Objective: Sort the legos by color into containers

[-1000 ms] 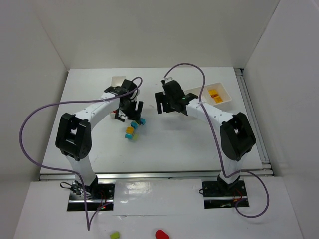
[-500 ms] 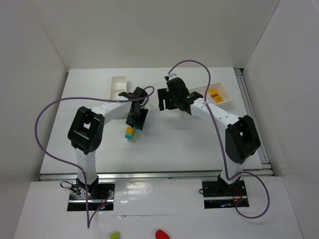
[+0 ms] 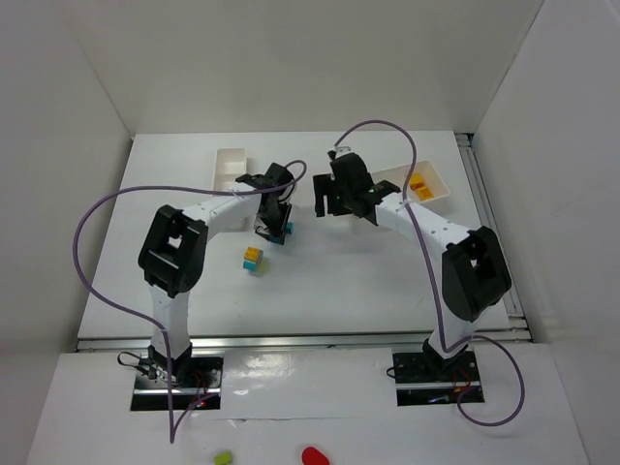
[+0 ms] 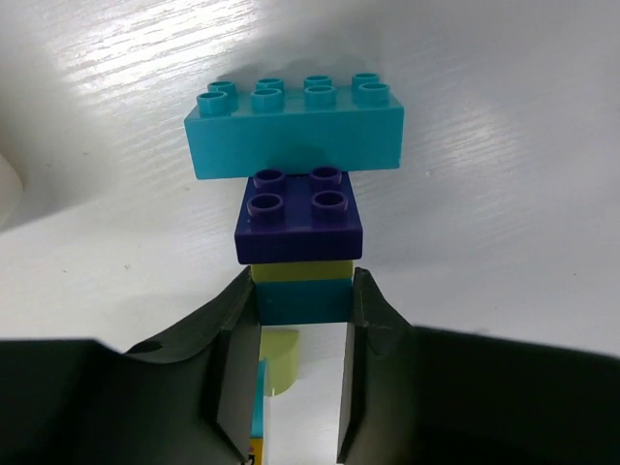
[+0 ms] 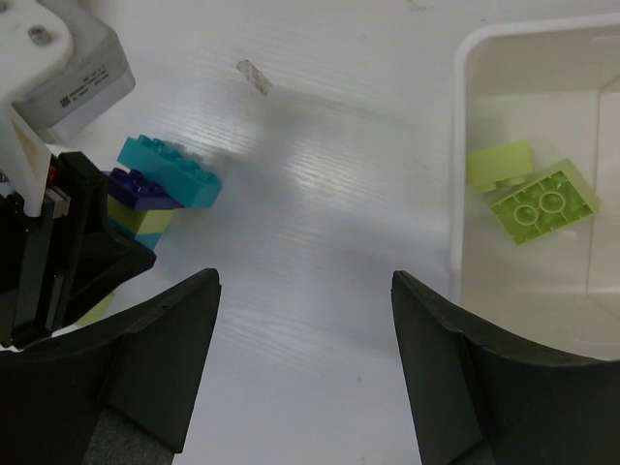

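Where the left gripper (image 4: pixel 302 315) clamps, a small stack of bricks (image 4: pixel 300 232) sits pinched between its fingers, purple with lime and teal beneath. A long cyan brick (image 4: pixel 295 131) sits on top of the stack. The right gripper (image 5: pixel 303 291) gapes with nothing between its jaws. A second ago the left jaws stood wide, short of this stack.

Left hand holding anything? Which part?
Yes: the left hand is shut on the brick stack, pinching its teal bottom brick by the two sides.
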Motion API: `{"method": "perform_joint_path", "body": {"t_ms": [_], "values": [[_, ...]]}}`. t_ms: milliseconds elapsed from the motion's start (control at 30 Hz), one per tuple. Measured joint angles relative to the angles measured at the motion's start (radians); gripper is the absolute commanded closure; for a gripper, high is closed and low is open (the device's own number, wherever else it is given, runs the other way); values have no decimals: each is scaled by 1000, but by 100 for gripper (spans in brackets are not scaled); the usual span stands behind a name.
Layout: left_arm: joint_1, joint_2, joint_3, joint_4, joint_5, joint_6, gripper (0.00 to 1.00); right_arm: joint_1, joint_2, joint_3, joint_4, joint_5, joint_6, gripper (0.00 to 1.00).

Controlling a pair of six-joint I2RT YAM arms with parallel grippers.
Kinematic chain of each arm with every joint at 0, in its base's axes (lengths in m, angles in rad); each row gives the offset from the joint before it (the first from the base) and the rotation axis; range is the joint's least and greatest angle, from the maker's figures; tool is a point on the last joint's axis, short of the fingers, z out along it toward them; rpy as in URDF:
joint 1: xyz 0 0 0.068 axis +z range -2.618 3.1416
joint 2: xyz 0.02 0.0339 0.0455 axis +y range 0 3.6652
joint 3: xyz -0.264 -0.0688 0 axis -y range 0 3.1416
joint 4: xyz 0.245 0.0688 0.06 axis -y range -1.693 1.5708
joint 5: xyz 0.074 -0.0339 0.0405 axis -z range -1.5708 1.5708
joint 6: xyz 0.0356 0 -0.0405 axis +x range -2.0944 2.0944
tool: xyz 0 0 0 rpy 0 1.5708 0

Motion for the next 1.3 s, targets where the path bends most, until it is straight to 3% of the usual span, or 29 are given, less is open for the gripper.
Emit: {"method": "perform_joint_path", "body": {"t_ms": [33, 67, 233, 500, 800, 1300], "values": [[0, 2, 0, 0, 0, 5, 91, -7, -5, -2, -2, -1, 1, 21], [0, 2, 0, 0, 1, 3, 100, -19, -11, -8, 1, -10, 4, 21], [18, -2, 4, -3, 71, 26, 100, -103, -46, -57, 14, -143, 3, 21], [129, -76, 11, -23, 399, 103, 100, -87, -48, -80, 5, -366, -102, 20], [152, -85, 78, -39, 704, 154, 100, -30, -27, -26, -13, -429, -200, 24], [152, -82, 82, -68, 789, 191, 100, -14, -4, -5, 16, -372, -185, 45]]}}
